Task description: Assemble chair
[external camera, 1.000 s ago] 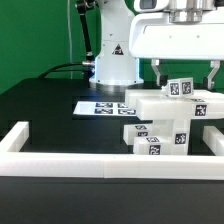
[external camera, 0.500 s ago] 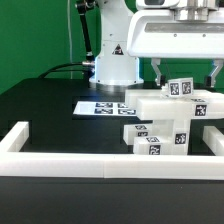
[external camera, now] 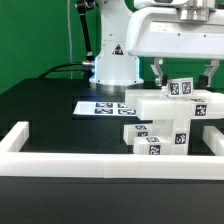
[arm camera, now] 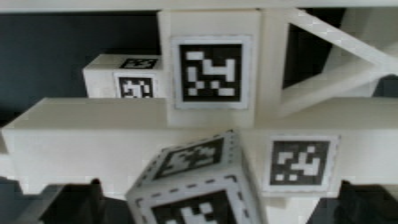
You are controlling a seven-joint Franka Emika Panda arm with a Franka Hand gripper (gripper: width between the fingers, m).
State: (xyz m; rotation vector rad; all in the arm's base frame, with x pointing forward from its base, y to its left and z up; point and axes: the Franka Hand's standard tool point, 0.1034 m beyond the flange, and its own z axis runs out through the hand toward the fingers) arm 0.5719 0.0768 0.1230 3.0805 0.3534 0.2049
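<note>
The end effector (external camera: 185,76) hangs with its fingers (external camera: 158,72) spread wide, one on each side of a small tagged block (external camera: 182,88) at the top of the chair (external camera: 165,120). It grips nothing. The chair stands partly built on the black counter (external camera: 40,115) toward the exterior view's right, inside the white border rail (external camera: 60,162) and near the marker board (external camera: 100,107). Its flat seat slab (external camera: 160,104) rests over a cluster of tagged pieces. In the wrist view the slab (arm camera: 89,125) lies close under the camera, with an upright tagged post (arm camera: 210,68) behind it and a tagged cube (arm camera: 187,185) that appears tilted.

The main risk is likely an off-centre close. If one finger reaches the block first, it would shove the block sideways and could drag the stack with it. Coming down too low could press a fingertip onto the slab and rock the pieces beneath. How firmly those pieces are joined cannot be told, so the tilted cube may slip out if the stack is jolted.
</note>
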